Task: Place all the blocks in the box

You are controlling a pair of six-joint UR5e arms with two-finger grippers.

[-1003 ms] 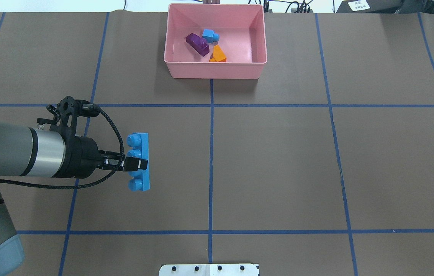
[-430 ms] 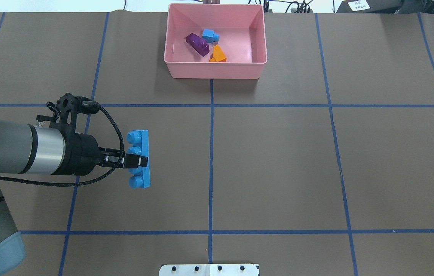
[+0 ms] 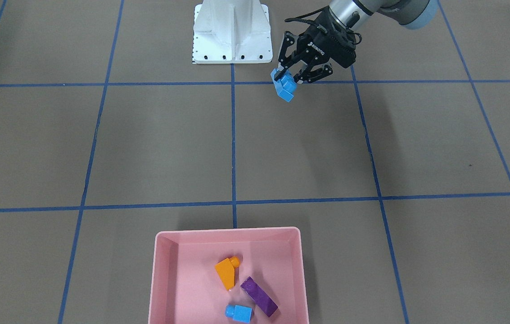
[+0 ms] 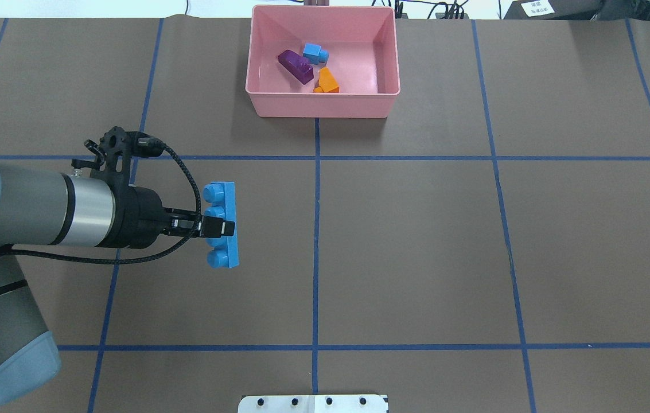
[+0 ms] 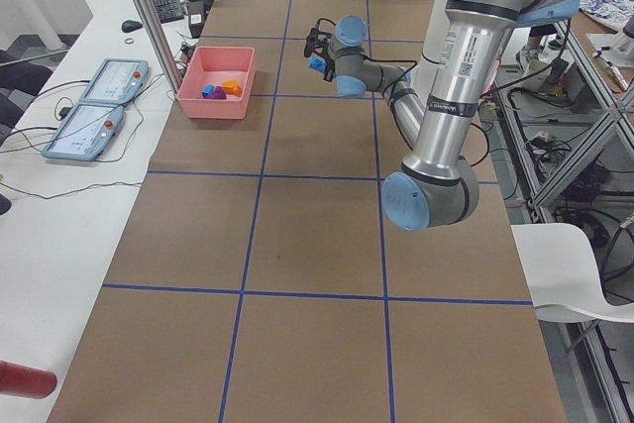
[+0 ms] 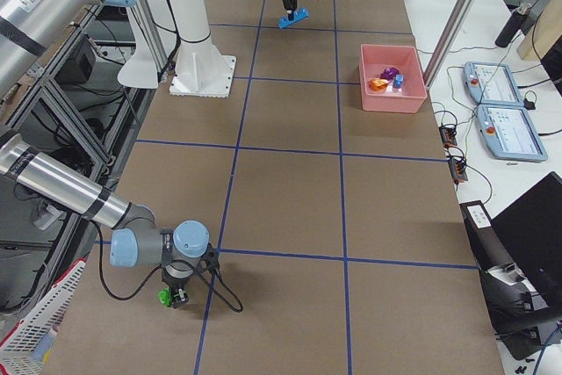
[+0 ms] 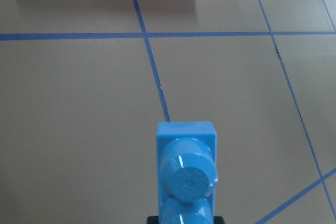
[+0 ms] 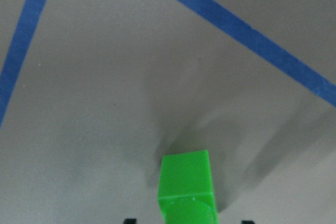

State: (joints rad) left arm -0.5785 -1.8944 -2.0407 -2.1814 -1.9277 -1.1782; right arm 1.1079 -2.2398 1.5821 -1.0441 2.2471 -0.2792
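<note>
My left gripper [image 4: 225, 228] is shut on the long light-blue bar [image 4: 222, 225] and holds it above the table, left of centre; the bar also shows in the left wrist view [image 7: 186, 174] and the front view [image 3: 284, 86]. The pink box [image 4: 322, 109] stands at the far middle and holds the purple brick [image 4: 295, 66], the small light-blue cube [image 4: 315, 54] and the orange brick [image 4: 327, 81]. The green brick [image 8: 186, 187] lies on the table between the fingers of my right gripper [image 6: 173, 294], whose jaws stand wider than the brick.
The white metal base [image 3: 232, 31] stands at the robot's edge of the table and also shows in the overhead view [image 4: 313, 403]. Blue tape lines cross the brown mat. Tablets [image 6: 500, 120] lie beyond the box's side of the table.
My left gripper has moved forward and a little right, toward the box, with the light-blue bar still in it. The bricks in the box have not moved.
</note>
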